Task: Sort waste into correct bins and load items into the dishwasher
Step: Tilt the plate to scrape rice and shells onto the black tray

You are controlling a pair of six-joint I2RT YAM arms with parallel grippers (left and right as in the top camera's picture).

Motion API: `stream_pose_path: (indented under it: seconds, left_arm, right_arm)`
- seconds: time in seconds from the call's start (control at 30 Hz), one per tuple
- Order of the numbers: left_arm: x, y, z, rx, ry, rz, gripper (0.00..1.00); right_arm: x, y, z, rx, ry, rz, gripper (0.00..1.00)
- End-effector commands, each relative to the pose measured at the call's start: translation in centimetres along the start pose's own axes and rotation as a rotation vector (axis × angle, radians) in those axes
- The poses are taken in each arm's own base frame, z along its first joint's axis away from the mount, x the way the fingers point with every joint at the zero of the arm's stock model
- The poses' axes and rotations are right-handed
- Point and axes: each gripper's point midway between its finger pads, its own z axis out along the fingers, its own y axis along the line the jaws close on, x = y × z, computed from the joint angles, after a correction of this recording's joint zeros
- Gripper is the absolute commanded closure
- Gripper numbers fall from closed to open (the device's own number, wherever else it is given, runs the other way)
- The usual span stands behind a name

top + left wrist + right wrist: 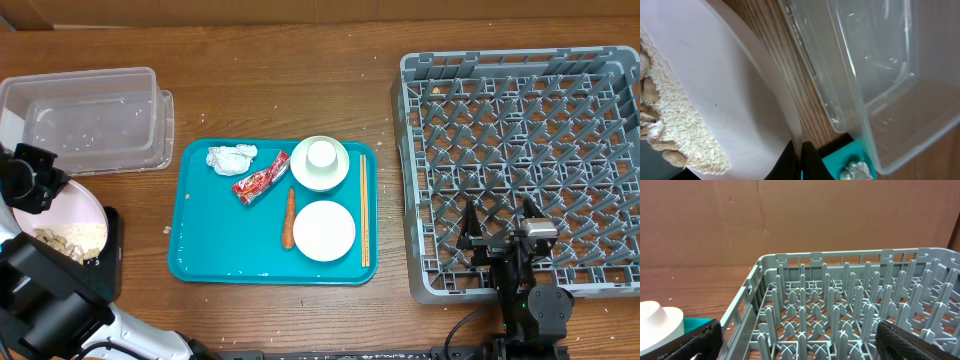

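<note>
My left wrist view shows what the overhead cannot: my left claw [799,151] is pinched tight on the rim of the large plate [740,95], with the beige food scraps [682,127] heaped on its far side. From above, that plate [88,207] sits at 9 o'clock, beside a dark strip that looks like the black tray [112,248].

My right wrist view alone shows a plain brown wall behind the rack. The table [300,80] is dark wood, flecked with pale crumbs.

My right claw [497,222] hangs spread wide and holding nothing over the near edge of the grey dish rack [520,110] at 3 o'clock, which has nothing in it. The clear tub [85,110] at 10 o'clock holds only specks.

The teal tray [215,245] in the middle carries the napkin [232,158], red wrapper [260,184], carrot [289,218], the cup [321,153] inside the bowl [305,175], the smaller plate [323,231] and the chopsticks [364,210].
</note>
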Motion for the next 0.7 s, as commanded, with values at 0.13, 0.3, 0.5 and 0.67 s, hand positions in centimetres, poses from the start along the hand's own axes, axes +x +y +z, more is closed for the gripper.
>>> stream_pose_path:
  seconds: [0.13,0.3,0.5,0.67]
  left_arm:
    - [-0.8,0.6,-1.8,0.122,0.037,-0.036,0.96]
    - [-0.8,-0.3,-2.8,0.25,0.064,-0.013,0.96]
    - [-1.0,-1.3,-3.9,0.375,0.083,-0.02,0.96]
    - [-1.1,-0.3,-4.2,0.369,0.091,-0.05,0.96]
  right_arm:
    - [0.1,-0.2,0.0,0.01,-0.009,-0.004,0.0]
    - [0.1,-0.2,0.0,0.01,-0.008,-0.004,0.0]
    - [0.1,-0.2,0.0,0.011,-0.008,-0.004,0.0]
    - [0.1,-0.2,0.0,0.01,-0.008,-0.004,0.0]
